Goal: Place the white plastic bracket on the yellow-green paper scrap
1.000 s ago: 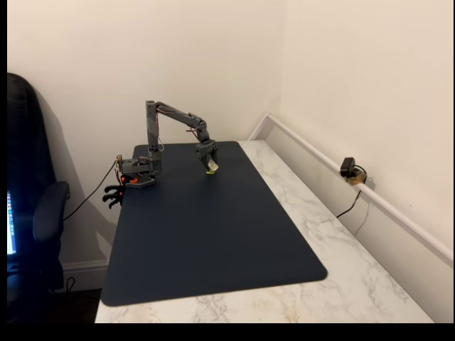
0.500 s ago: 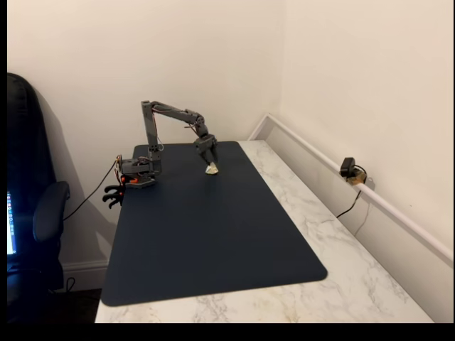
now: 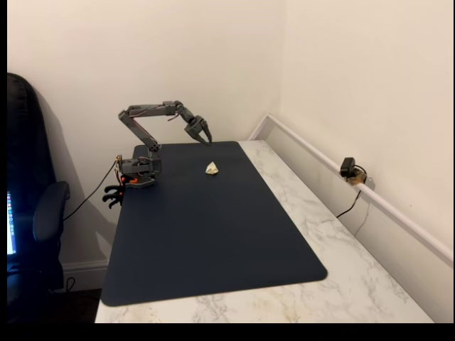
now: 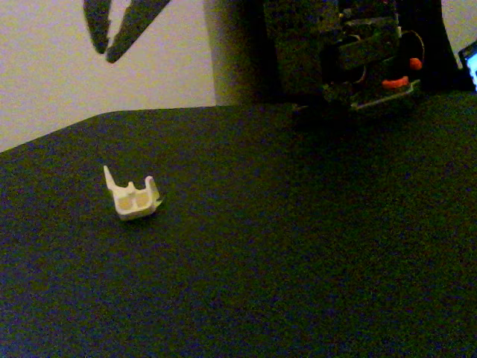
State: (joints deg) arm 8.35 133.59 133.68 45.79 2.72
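White plastic bracket sits alone on the dark mat, left of centre in the close fixed view and in the upper middle of the wider one, with a faint yellow-green edge just showing under it there. Up and to its left in both fixed views, the pincer hangs in the air with its fingers parted, holding nothing, well apart from the bracket. Marble desk shows bare to the right of the mat.

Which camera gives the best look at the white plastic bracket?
The low, close fixed view: the white plastic bracket is large there, prongs up on the dark mat. The wide fixed view shows it as a pale speck.
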